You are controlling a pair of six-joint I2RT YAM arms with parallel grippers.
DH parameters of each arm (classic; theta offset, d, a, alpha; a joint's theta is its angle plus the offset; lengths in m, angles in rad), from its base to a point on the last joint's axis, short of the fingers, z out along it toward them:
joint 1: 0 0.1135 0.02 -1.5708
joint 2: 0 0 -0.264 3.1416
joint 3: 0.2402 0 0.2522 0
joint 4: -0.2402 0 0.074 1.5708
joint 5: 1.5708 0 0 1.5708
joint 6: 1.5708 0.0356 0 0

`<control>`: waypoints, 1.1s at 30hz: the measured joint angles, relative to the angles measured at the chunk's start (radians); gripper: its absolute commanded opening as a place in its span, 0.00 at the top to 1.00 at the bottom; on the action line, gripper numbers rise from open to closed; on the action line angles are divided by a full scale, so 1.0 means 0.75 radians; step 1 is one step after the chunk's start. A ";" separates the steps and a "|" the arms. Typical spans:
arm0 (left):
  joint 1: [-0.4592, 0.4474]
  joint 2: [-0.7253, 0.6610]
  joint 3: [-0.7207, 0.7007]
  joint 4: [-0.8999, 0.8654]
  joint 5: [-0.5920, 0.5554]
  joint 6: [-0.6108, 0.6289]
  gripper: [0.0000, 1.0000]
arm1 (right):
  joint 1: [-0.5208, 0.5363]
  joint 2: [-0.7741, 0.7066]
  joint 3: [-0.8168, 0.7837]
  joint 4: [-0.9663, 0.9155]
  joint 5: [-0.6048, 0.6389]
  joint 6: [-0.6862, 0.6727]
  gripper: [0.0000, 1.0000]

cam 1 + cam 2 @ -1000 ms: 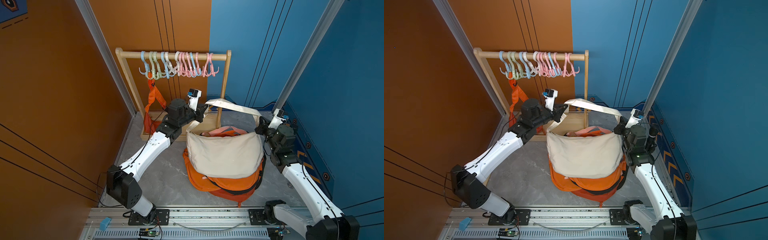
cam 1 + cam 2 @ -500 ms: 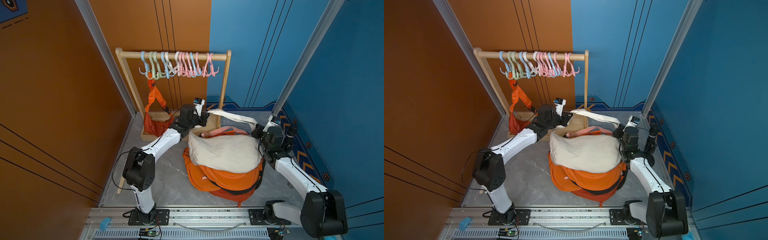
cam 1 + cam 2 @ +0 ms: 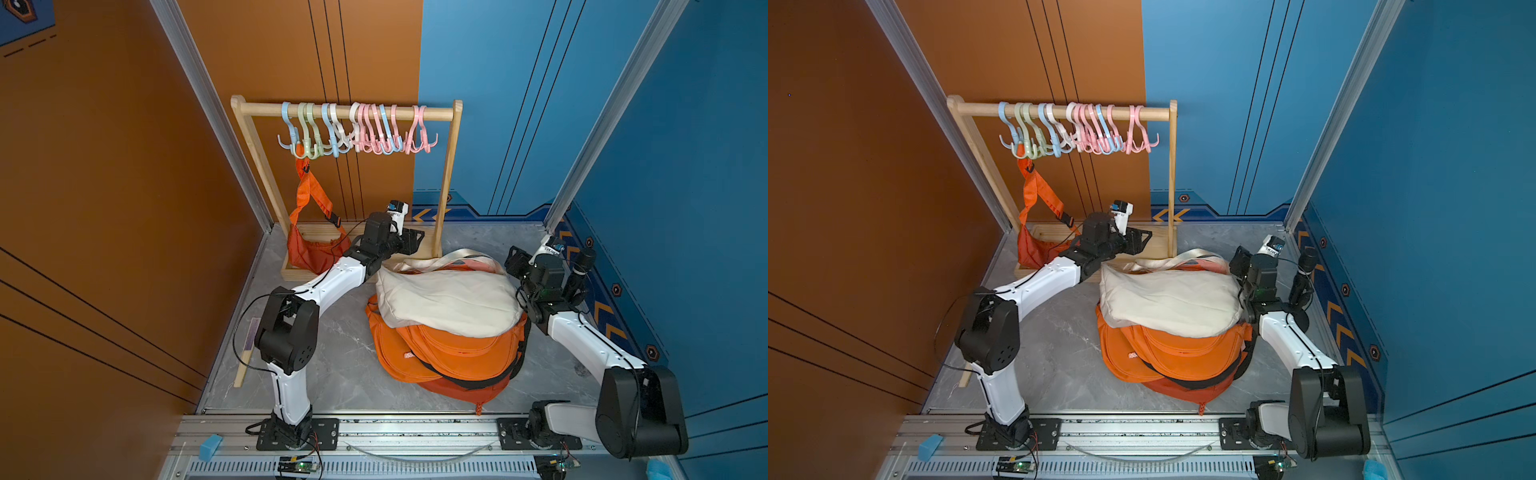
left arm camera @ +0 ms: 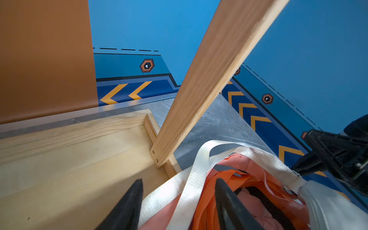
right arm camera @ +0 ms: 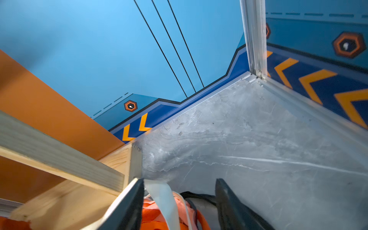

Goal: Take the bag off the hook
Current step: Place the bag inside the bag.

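Observation:
A cream bag [image 3: 449, 301] [image 3: 1167, 301] lies on a pile of orange bags [image 3: 449, 357] on the floor, its white strap [image 4: 191, 179] [image 5: 163, 197] slack across the top. My left gripper [image 3: 415, 241] [image 3: 1144, 241] [image 4: 179, 185] hovers open at the bag's far left corner, over the strap without gripping it. At the far right corner my right gripper [image 3: 513, 259] [image 3: 1235, 259] [image 5: 179, 185] is open too, with the strap loose below its fingers. A red-orange bag [image 3: 311, 249] [image 3: 1038, 249] hangs by its strap from a green hook [image 3: 305, 149] on the wooden rack [image 3: 349, 110].
Several pastel hooks [image 3: 374, 137] hang along the rail. The rack's right post [image 3: 446, 183] [image 4: 209, 83] and wooden base [image 4: 69, 159] stand close beside my left gripper. A thin wooden stick [image 3: 245, 357] lies by the left wall. Walls close in on the left, back and right.
Both arms came down and lowered the cream bag onto the orange pile. Both grippers went from shut on the strap to open, and the strap fell slack.

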State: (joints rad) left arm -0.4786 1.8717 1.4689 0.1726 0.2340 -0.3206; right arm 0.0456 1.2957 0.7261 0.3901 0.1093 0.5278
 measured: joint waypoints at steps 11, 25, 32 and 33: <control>0.000 -0.370 -0.297 0.062 -0.161 0.046 0.24 | -0.001 -0.094 0.001 -0.021 -0.027 0.006 0.00; 0.219 -1.012 -0.674 -0.036 -0.407 0.082 0.17 | 0.293 -0.220 0.320 -0.232 -0.097 -0.087 0.00; 0.640 -1.189 -0.715 -0.219 -0.341 0.007 0.17 | 0.513 -0.060 0.508 -0.264 -0.161 -0.152 0.00; 0.660 -1.192 -0.699 -0.255 -0.336 0.007 0.17 | 0.540 -0.025 0.533 -0.264 -0.180 -0.158 0.00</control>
State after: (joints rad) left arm 0.0162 0.9779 0.9447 -0.0185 -0.0177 -0.3153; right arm 0.4503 1.2770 1.1255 0.1921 -0.0257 0.4091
